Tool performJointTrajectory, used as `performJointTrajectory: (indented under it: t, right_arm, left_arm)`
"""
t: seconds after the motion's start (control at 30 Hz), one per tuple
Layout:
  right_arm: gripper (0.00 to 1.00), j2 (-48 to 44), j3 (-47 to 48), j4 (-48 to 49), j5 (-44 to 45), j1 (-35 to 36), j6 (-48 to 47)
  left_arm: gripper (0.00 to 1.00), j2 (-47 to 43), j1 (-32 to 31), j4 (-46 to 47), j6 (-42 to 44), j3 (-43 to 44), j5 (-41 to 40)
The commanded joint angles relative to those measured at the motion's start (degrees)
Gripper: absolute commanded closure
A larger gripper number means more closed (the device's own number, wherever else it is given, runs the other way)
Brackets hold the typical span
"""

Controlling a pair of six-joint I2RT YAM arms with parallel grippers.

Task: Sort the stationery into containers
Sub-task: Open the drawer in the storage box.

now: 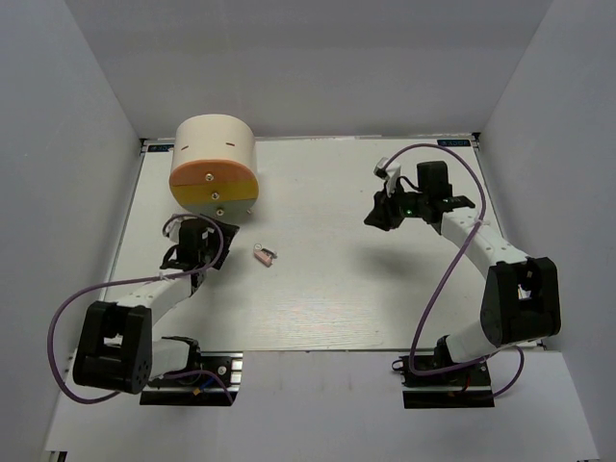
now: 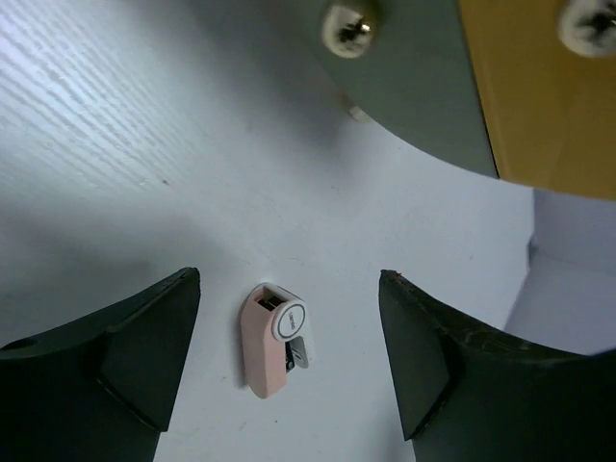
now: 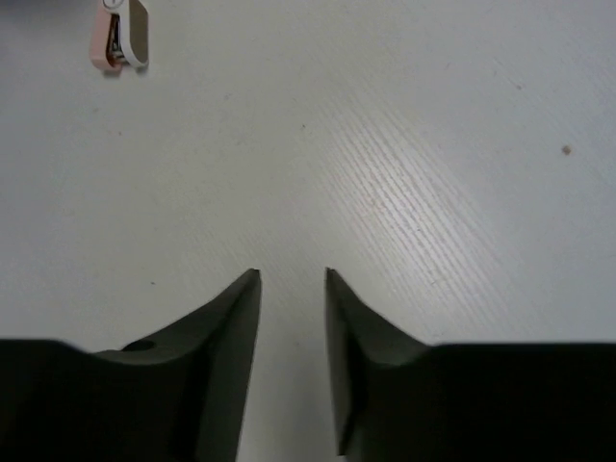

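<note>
The only loose piece in view is the pink-and-white clip, lying flat on the table a little in front of the organiser and slightly to the right of its orange and yellow front. No markers or sticks show in any view. The left gripper hangs low, just in front of the organiser, with its jaws spread wide and empty. In its wrist view the clip sits in the gap between them but touches neither finger. The right gripper is well apart from the organiser, off to its right. Its jaws are parted by a narrow gap with nothing in it. The main hazard is probably the pick itself. The clip is small, smooth and low, so fingers closing unevenly could nudge it sideways or catch only its edge, letting it skid or flip away. The left gripper also works close under the organiser's front, where a knob juts out, so a careless lift could knock the drum. No open compartment is visible from here, so a release might miss.
</note>
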Motion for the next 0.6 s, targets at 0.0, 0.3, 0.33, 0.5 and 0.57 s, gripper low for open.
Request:
performJointTrajectory:
  t: [0.0, 0.3, 0.33, 0.5, 0.57]
  right_arm:
    - [0.65, -0.42, -0.44, 0.27, -3.51, -1.43, 0.37]
    - [0.74, -0.42, -1.67, 0.71, -5.44, -2.93, 1.25]
    - [0.74, -0.42, -1.67, 0.71, -5.62, -3.19, 1.25]
    - [0.74, -0.15, -1.85, 0.53, -5.8, -3.63, 1.08]
    - [0.74, -0.15, -1.94, 0.62, -5.89, -3.81, 1.16]
  left_arm:
    - [0.17, -0.58, 3.57, 6.68, -7.6, -3.67, 7.12]
    - [0.35, 6.43, 12.19, 33.3, -17.8, -13.8, 16.07]
    - [0.36, 8.1, 13.07, 35.85, -18.33, -13.8, 16.87]
    - [0.43, 17.07, 14.39, 46.22, -18.86, -10.9, 19.78]
    - [0.45, 18.57, 15.01, 48.96, -18.86, -10.37, 19.78]
